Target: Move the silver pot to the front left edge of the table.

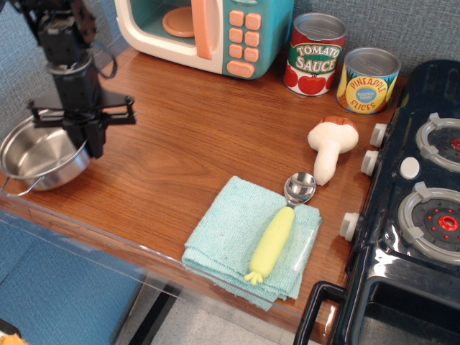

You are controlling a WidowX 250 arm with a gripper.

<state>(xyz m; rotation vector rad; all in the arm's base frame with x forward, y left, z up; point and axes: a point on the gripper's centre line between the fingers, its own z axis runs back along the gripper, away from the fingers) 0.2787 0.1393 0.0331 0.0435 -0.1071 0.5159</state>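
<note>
The silver pot (37, 158) is a small shiny round pot with a thin wire handle showing at its front left. It sits at the far left of the brown wood table (194, 136), close to the clear plastic front edge. My black gripper (90, 140) points down over the pot's right rim and looks shut on that rim. The arm rises to the top left corner of the view.
A teal cloth (251, 241) with a yellow-handled spoon (282, 226) lies at the front centre. A toy mushroom (330, 147), two cans (316, 54) and a toy microwave (205, 32) stand further back. A black toy stove (413, 215) fills the right side.
</note>
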